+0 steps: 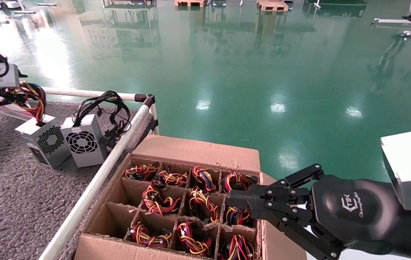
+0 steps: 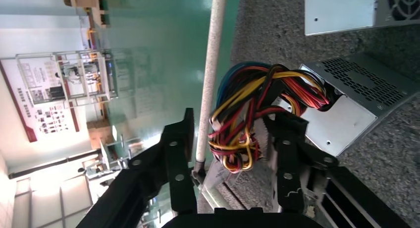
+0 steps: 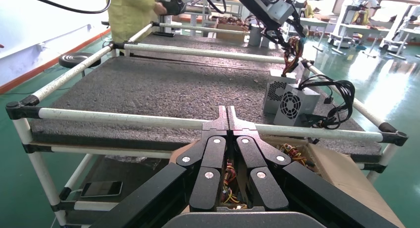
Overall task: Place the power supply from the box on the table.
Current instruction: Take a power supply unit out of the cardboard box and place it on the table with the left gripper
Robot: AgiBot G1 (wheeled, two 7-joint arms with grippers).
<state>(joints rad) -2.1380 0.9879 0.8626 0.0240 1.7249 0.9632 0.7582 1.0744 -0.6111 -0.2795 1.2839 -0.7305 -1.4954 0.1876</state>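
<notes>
So the left gripper [image 1: 28,94] is spread around the wire bundle [image 2: 252,119] without pinching it. The power supply [image 1: 42,139] sits on the table [image 1: 6,202] right below, wires up. The right gripper [image 1: 234,200], pressed together, hangs over the box [image 1: 198,150].

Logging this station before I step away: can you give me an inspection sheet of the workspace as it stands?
Surface: the table, grey speckled, white rails; a small scrap near its left edge.
Job's things: the power supply rests on the table; the box sits beside it, most cells holding wire bundles.
Clutter: white unit with black cables beside the power supply.
Grippers: left gripper open around the coloured wires; right gripper shut, above the box.
Cables: black cables hang down beside the white unit, inside the rail.
Surroundings: green floor, pallets, a person in yellow.
</notes>
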